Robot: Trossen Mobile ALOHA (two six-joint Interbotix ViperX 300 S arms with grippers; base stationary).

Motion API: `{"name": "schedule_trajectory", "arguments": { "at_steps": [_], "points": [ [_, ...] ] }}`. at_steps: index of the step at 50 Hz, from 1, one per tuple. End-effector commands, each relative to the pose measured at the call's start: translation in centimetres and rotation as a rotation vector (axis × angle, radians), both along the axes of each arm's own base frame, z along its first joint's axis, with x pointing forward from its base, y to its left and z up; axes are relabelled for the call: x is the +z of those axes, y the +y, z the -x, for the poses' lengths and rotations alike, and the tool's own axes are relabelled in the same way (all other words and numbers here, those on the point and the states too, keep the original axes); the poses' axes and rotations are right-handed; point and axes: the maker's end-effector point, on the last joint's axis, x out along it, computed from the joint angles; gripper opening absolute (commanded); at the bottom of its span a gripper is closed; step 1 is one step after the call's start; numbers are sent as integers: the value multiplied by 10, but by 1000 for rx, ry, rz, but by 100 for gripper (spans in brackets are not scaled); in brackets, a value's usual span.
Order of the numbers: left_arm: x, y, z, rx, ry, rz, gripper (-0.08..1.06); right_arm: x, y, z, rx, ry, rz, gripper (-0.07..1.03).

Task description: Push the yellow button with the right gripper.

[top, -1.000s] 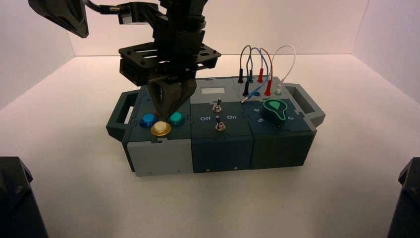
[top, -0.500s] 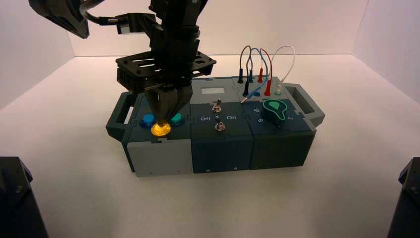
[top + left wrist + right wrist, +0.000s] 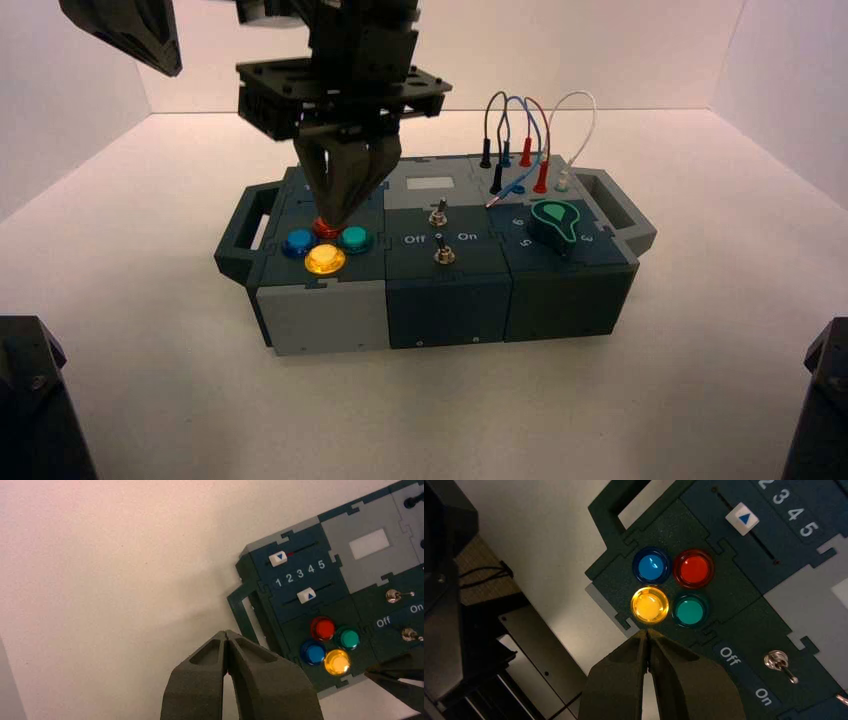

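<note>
The yellow button (image 3: 325,259) sits at the front of a cluster of four on the box's left block and glows amber. It also shows in the right wrist view (image 3: 650,605) and the left wrist view (image 3: 337,662). My right gripper (image 3: 335,215) is shut and empty, its fingers meeting in a point. It hangs above the cluster, clear of the yellow button, with its tip just above it. In the right wrist view the right gripper (image 3: 647,632) points just beside the yellow button. My left gripper (image 3: 227,634) is shut and held high off the box's left end.
A blue button (image 3: 651,565) and a teal button (image 3: 689,611) flank the yellow one. Two sliders with numbers 1 to 5 (image 3: 300,573) lie behind the buttons. Two toggle switches (image 3: 439,214), a green knob (image 3: 555,221) and plugged wires (image 3: 520,140) stand to the right.
The right gripper came down onto the yellow button, then rose and drew back off it. The button has gone from pale to glowing amber. The left arm has stayed put.
</note>
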Motion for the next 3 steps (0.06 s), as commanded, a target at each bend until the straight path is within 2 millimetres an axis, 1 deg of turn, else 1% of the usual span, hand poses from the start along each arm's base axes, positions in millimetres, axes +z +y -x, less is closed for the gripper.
{"name": "schedule_trajectory", "arguments": {
  "at_steps": [1,3],
  "points": [
    [8,-3,-4,-10,-31,9,-3,19,6,-5,-10,-23,-46,-2],
    [8,-3,-4,-9,-33,9,-3,18,6,-5,-10,-23,-46,-2]
  ]
}}
